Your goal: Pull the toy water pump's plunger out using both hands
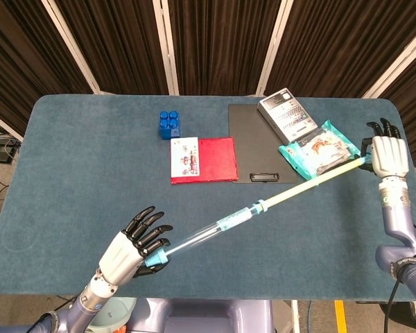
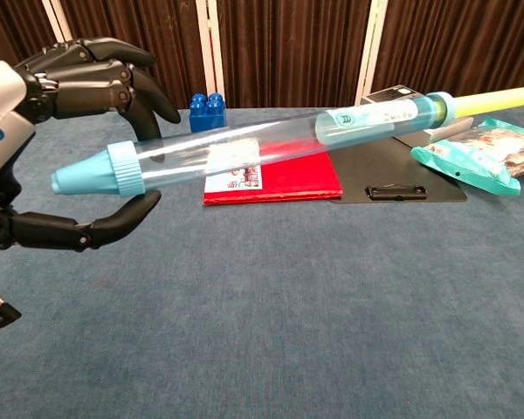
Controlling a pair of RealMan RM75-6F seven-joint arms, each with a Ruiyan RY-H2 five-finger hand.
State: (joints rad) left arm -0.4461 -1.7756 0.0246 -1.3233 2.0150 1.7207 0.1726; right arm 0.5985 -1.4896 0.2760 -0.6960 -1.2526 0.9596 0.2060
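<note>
The toy water pump is held in the air over the table, slanting from near left to far right. Its clear tube [image 1: 208, 232] [image 2: 236, 157] ends in a light blue nozzle cap [image 2: 100, 170]. My left hand [image 1: 133, 244] [image 2: 65, 83] grips that cap end, fingers above and thumb [image 2: 92, 231] below. The blue piston [image 2: 367, 122] sits near the tube's collar [image 1: 261, 205]. The yellow-green plunger rod [image 1: 312, 183] [image 2: 498, 96] runs out to my right hand [image 1: 387, 154], which holds its far end at the table's right edge. The chest view does not show the right hand.
On the blue table [image 1: 76, 173] lie a blue toy brick [image 1: 169, 125], a red booklet [image 1: 202, 159], a black clipboard [image 1: 260, 142], a silver box [image 1: 286, 114] and a teal snack packet [image 1: 317, 149] under the rod. The table's right edge is next to my right hand.
</note>
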